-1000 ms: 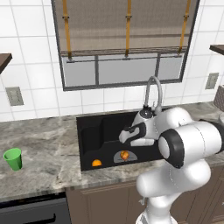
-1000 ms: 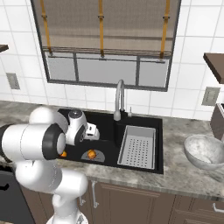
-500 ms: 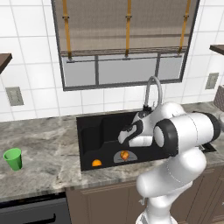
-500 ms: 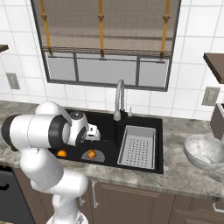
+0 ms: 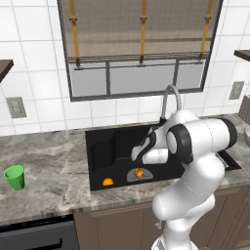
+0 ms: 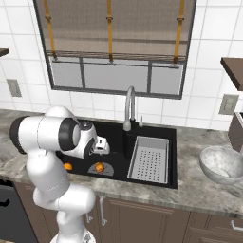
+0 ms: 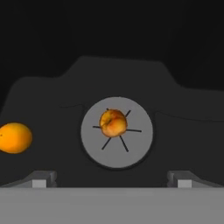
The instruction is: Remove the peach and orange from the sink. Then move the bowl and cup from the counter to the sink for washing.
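The fingers (image 7: 112, 181) are spread fully apart and hold nothing; the two tips sit at the lower edge of the hand view, one on each side of the peach (image 7: 113, 123). The peach rests on the grey drain plate (image 7: 131, 151) at the bottom of the sink (image 5: 100, 151).

Recommended approach: descend straight down, keep the peach centred between the tips, and close only once the tips pass its widest part. A round fruit is likely to roll if one tip touches first.

The orange (image 7: 14, 138) lies apart from the peach on the sink floor. The cup (image 5: 14, 177) stands on the tabletop (image 5: 44, 171) well left of the sink; the bowl (image 6: 222, 163) sits on the right.

Compared with the earlier frames, the arm's large joints have risen and shifted toward the sink; both fruits are unmoved.
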Tool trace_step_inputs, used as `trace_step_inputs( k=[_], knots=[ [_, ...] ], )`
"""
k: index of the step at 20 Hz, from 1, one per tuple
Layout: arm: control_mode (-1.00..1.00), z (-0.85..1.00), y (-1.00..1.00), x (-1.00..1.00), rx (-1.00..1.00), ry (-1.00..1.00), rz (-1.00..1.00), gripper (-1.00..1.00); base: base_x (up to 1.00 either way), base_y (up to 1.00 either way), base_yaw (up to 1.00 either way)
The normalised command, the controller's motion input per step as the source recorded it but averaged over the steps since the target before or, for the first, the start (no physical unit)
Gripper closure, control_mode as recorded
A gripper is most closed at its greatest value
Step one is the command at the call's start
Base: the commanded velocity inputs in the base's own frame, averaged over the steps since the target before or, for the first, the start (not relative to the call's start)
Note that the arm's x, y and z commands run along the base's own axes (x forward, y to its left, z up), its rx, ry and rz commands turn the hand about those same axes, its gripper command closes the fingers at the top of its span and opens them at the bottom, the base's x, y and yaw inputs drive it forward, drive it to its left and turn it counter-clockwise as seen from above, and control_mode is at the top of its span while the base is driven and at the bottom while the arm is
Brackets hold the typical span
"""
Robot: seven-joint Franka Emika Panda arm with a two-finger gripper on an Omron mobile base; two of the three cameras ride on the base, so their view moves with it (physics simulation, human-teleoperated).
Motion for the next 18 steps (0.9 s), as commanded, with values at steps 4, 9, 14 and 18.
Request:
trace_step_inputs(
  k=[4, 9, 14, 18],
  knots=[
    [-1.0, -0.18, 0.0, 0.07, -0.01, 0.07, -0.02, -1.0, 0.0, 0.0, 0.0],
    [-1.0, -0.2, 0.0, 0.1, -0.02, 0.02, -0.01, -1.0, 0.0, 0.0, 0.0],
    [-1.0, -0.21, 0.0, 0.11, -0.02, 0.0, 0.0, -1.0, 0.0, 0.0, 0.0],
    [-1.0, -0.2, 0.0, 0.12, -0.01, 0.0, 0.0, -1.0, 0.0, 0.0, 0.0]
  ],
)
